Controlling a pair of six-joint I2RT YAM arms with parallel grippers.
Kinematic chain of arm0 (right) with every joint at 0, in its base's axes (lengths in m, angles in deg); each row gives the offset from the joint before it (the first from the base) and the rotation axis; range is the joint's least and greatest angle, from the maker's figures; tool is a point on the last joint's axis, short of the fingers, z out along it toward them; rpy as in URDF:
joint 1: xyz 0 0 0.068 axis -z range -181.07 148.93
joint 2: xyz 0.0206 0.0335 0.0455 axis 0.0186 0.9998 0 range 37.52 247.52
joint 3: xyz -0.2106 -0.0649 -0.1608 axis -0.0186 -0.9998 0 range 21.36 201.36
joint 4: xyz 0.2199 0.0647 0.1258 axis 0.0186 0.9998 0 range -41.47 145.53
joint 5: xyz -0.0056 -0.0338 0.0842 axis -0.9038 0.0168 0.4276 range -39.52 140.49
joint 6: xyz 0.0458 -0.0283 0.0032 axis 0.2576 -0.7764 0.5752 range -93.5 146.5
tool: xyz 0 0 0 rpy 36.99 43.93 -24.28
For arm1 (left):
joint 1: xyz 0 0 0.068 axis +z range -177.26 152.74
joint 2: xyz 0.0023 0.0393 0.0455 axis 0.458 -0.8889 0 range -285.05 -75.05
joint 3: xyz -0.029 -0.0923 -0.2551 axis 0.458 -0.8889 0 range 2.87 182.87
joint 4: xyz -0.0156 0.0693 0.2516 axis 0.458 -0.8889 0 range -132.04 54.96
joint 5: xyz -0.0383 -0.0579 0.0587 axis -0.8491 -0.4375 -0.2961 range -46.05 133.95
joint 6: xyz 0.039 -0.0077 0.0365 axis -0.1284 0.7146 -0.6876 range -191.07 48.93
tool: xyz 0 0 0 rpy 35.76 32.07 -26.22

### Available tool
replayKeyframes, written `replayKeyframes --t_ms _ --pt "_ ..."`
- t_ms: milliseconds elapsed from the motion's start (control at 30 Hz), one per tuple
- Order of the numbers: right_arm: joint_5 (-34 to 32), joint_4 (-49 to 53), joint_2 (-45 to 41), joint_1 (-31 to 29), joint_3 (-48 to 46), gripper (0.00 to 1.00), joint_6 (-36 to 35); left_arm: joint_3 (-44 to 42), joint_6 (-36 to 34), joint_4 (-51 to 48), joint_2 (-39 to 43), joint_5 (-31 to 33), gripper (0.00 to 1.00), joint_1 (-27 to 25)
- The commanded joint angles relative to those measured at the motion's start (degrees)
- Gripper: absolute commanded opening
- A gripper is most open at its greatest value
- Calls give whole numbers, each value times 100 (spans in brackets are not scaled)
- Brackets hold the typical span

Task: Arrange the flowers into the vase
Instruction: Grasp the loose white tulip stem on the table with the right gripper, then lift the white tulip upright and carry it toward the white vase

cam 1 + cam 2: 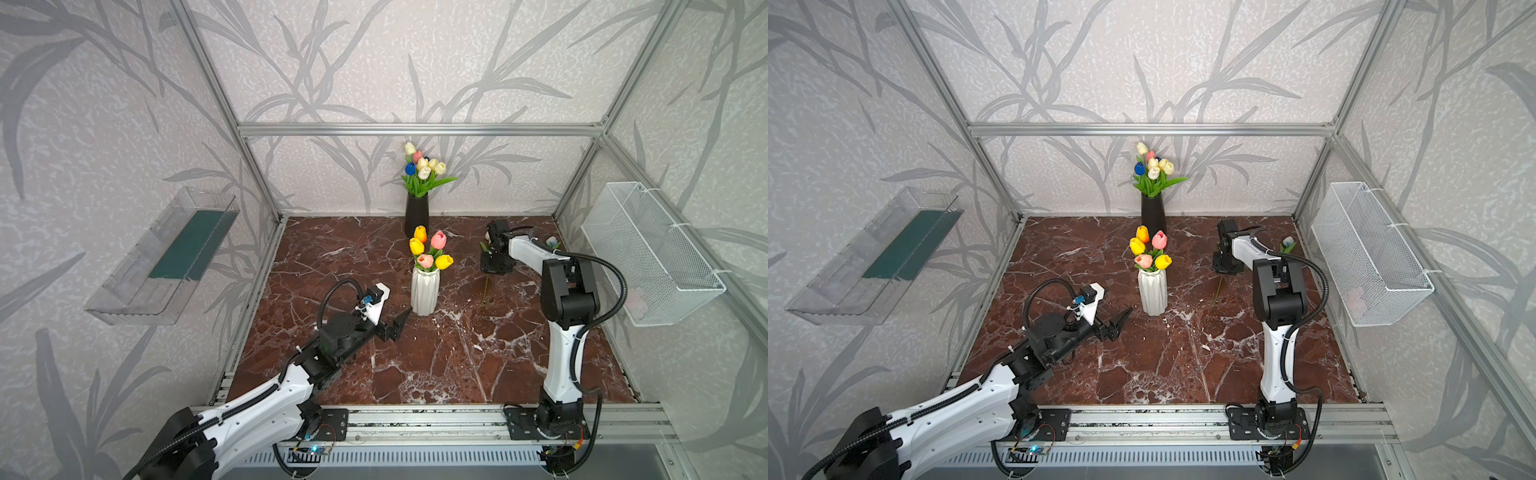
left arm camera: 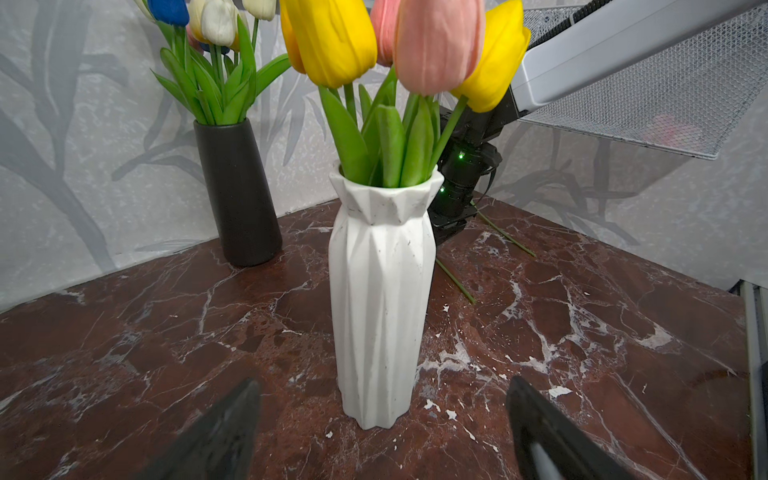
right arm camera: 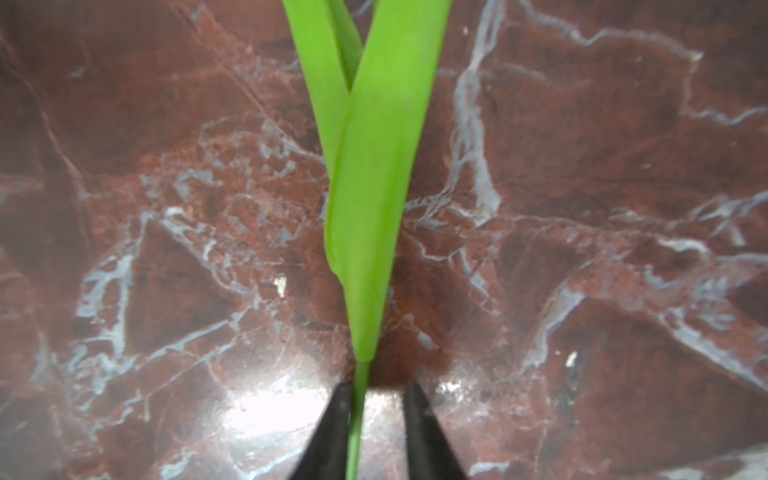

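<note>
Far right on the worktop (image 1: 457, 365) | your right jaws straddle the loose tulip's stem (image 3: 356, 415), narrowly parted, one touching it, not yet clamped | your left jaws gape empty, just near-left of white vase (image 1: 424, 293) holding five tulips (image 1: 432, 251).

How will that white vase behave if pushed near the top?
Probably tippy: the white vase is tall, narrow-based, with tulips standing high above its rim. Pushed low, it may slide on the glossy marble table instead.

Vases: two. One white faceted ceramic vase (image 1: 424, 291), centre; one black tapered vase (image 1: 416, 216), far. White vase contents: three yellow artificial tulips (image 1: 416, 246), two pink artificial tulips (image 1: 438, 240).
</note>
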Motion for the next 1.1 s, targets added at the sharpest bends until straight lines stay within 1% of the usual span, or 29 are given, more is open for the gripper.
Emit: replayKeyframes --t_ms 0,67,167,233,300,433,500,600,667,733,767,833,900,1000,1067 --pt "15 353 120 -9 88 19 32 247 -105 64 -19 45 92 -20" --pt "39 322 112 -10 78 12 15 227 -105 55 1 73 92 -20" --pt "79 353 122 -5 112 12 -5 191 -114 78 22 124 93 -17" --pt "100 284 29 -9 27 6 -21 216 -153 57 21 123 93 -21" --pt "131 17 -265 -10 -258 3 -17 248 -184 43 24 127 93 -19" --pt "257 -798 -1435 -7 -1186 0 -41 330 -237 62 29 133 94 -17" --pt "535 -1502 -2244 -10 -1742 0 -119 361 -245 87 39 128 94 -16" --pt "1465 -3190 -3842 -17 -2912 0 -142 342 -246 283 8 217 94 -7" --pt "2189 -5010 -4950 -72 -3924 0 47 355 -148 352 -5 428 94 -4" --pt "2481 -6480 -5803 -207 -4699 0 302 309 -53 552 -14 591 94 15" --pt "2746 -7119 -6107 -283 -4947 0 394 280 -80 651 -31 596 94 26" --pt "3237 -8154 -6505 -503 -5257 0 417 307 -144 671 -70 621 95 24" --pt "3279 -8486 -6722 -872 -5327 0 371 353 -182 614 -100 639 94 39" --pt "3414 -8873 -6708 -1481 -5307 0 155 393 -202 557 -102 602 94 35" --pt "3199 -9332 -6618 -1849 -5406 0 32 411 -202 505 -93 588 95 40"
